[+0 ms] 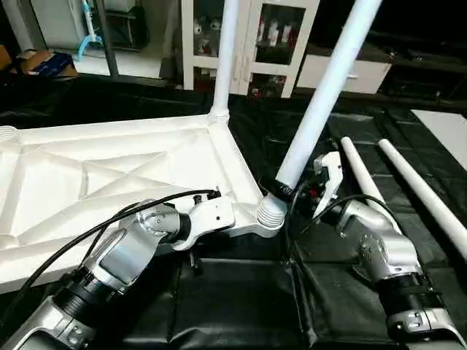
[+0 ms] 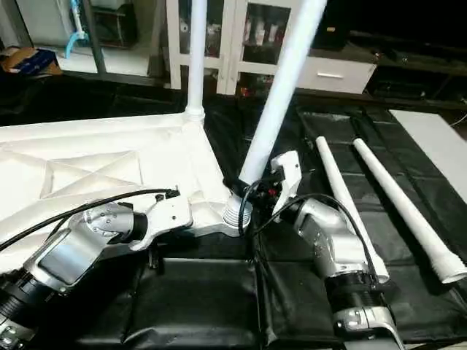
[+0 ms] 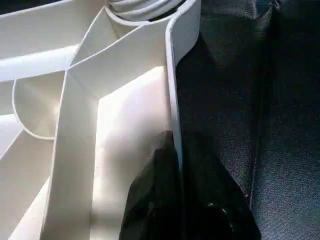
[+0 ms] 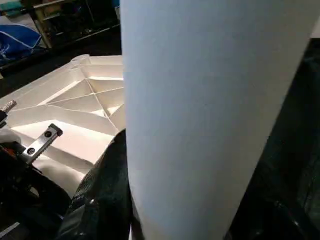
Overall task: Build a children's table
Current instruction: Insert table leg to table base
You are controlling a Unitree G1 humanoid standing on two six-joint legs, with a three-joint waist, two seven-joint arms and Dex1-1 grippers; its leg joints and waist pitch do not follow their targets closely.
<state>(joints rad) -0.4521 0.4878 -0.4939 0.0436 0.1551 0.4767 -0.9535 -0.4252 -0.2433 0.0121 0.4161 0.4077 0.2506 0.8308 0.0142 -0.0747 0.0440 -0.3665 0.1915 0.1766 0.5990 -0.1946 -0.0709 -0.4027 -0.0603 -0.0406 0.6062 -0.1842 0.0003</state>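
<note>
**Here, one leg seated, one leg tilted at the near socket**

Head views: inverted table top [image 1: 109,168] on black mat [image 1: 233,306]; upright leg [image 1: 225,55] at far corner; two loose legs [image 2: 408,211] lie beside.
Left wrist: left gripper [image 3: 172,200] clenched on the top's rim.
Right wrist: right gripper [image 1: 292,191] grasps tilted leg [image 4: 210,110], blocking the view beyond

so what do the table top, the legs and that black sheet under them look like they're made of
Table top: moulded white plastic, judging by the thin cast ribs and slight gloss. Legs, such as the tilted one in the right gripper: smooth white tubes, probably plastic too, with ridged thread at the base. Black sheet: apparently soft vinyl or coated fabric, creased and faintly shiny.
</note>
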